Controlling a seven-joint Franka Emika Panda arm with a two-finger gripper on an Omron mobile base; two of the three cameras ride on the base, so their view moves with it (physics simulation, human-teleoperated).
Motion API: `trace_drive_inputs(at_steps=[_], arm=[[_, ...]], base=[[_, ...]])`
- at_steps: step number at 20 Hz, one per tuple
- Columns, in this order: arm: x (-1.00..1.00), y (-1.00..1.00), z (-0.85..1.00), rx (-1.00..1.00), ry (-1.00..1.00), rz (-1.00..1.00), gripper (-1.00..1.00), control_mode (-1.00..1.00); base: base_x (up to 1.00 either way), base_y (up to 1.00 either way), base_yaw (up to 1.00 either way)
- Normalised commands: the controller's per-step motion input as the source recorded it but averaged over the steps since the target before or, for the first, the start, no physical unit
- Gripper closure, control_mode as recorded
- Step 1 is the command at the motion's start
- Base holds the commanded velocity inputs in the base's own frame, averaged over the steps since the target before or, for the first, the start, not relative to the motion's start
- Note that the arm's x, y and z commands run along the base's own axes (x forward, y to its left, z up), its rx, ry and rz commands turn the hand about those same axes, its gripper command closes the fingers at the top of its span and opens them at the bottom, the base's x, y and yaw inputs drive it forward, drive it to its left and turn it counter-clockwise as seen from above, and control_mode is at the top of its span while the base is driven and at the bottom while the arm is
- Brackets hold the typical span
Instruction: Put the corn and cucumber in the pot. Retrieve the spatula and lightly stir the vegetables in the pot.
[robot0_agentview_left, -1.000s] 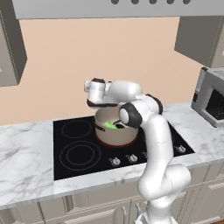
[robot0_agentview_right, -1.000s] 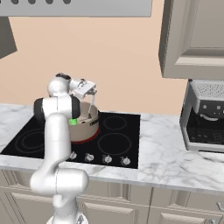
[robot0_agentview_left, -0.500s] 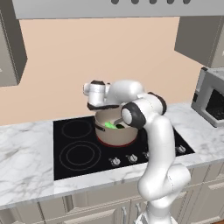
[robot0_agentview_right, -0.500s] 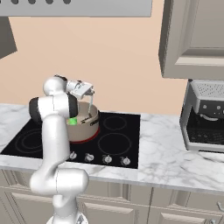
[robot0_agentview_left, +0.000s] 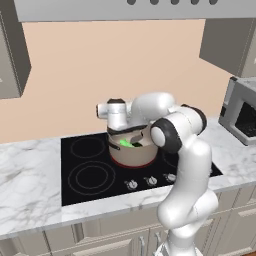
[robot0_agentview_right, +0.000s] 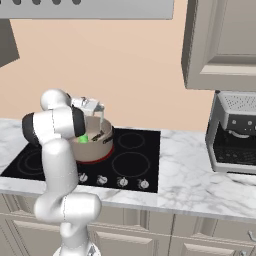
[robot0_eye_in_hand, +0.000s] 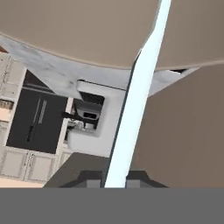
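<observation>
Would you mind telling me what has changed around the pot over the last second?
The gripper stays shut on the spatula and has kept it dipped in the pot; the hand has swung slightly toward the left of the right base view, with the elbow shifting too. The pot on the cooktop and the cucumber inside it look unchanged.

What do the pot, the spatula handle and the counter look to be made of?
The pot: matte beige-tan wall with a paler rim, perhaps enamel or ceramic, no metallic gleam. The spatula handle, clamped between the fingers: smooth, uniformly white, probably plastic. The counter: white with grey veins, marble-like, slightly polished. All are rendered, so these are guesses.
</observation>
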Motion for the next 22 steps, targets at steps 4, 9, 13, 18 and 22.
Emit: trace_drive_inputs(at_steps=[4,9,13,18,22], arm=[[0.19,-0.13,0.36,0.0,0.16,0.16,1.0,-1.0],[0.46,-0.1,0.35,-0.05,0.22,0.15,1.0,-1.0],[0.46,0.08,-0.2,-0.09,0.08,0.09,1.0,-1.0],[0.12,0.3,-0.18,-0.05,0.0,0.01,1.0,-1.0],[0.0,0.57,0.0,-0.11,0.05,0.04,1.0,-1.0]], base=[[0.0,0.0,0.0],[0.0,0.0,0.0],[0.0,0.0,0.0],[0.0,0.0,0.0],[0.0,0.0,0.0]])
